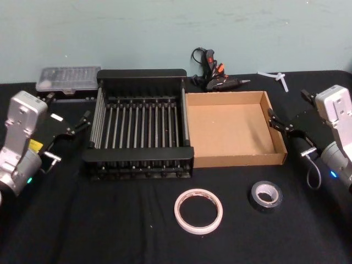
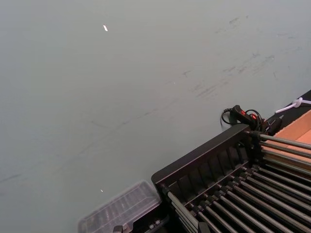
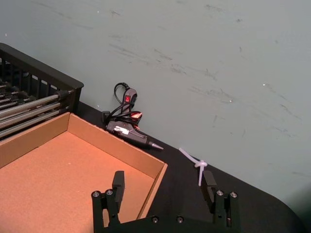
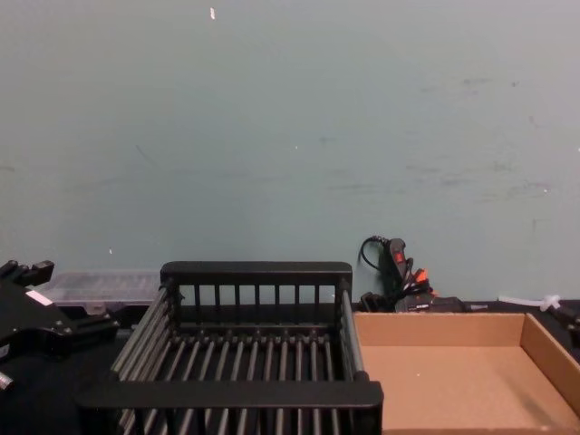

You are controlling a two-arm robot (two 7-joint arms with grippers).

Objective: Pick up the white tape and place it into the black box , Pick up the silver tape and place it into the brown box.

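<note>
The white tape (image 1: 198,210), a flat roll with a large hole, lies on the black cloth near the front, before the gap between the two boxes. The silver tape (image 1: 265,195), small and dark, lies to its right. The black box (image 1: 142,75) (image 4: 256,270) (image 2: 204,160) with barred sides stands mid-table with nothing in it. The brown box (image 1: 236,160) (image 3: 116,145) (image 4: 453,319) adjoins it on the right, also bare inside. My left gripper (image 1: 77,124) (image 4: 59,304) hovers open left of the black box. My right gripper (image 1: 281,121) (image 3: 164,187) is open at the brown box's right wall.
A clear plastic case (image 1: 69,78) (image 2: 121,208) sits left of the black box's back end. A black glue gun (image 1: 215,77) (image 3: 127,128) with its cord and a white zip tie (image 1: 278,77) (image 3: 197,164) lie by the wall behind the brown box.
</note>
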